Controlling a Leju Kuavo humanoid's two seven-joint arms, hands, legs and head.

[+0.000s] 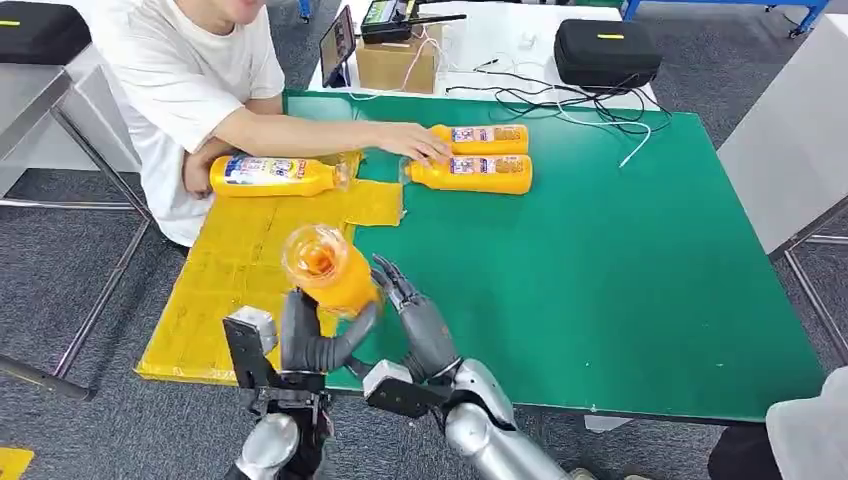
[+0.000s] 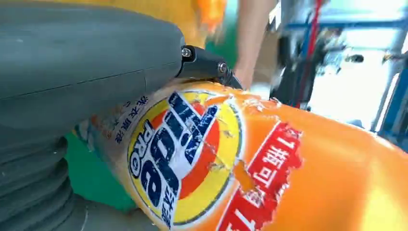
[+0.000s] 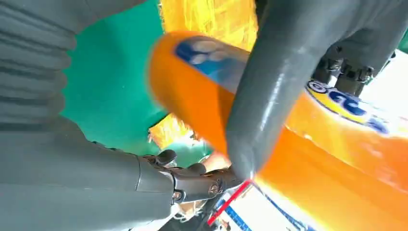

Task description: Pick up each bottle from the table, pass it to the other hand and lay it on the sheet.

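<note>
The handover step is in progress. The left hand [image 1: 312, 342] grasps the raised bottle [image 1: 328, 267] above the yellow sheet [image 1: 240, 262]; the right hand [image 1: 412, 310] lies against it, fingers apart. Next: lay the bottle on the sheet.

1. Held bottle [image 1: 328, 268]: orange, blue-yellow-red label, standing tilted in the air over the sheet's right edge, cap facing the camera.
2. Sheet [image 1: 230, 270]: yellow, lying flat along the table's left edge.
3. Third bottle [image 1: 272, 176]: lying sideways at the sheet's far edge.
4. Two more bottles [image 1: 478, 139] [image 1: 470, 173]: lying side by side near the table's far edge.
</note>
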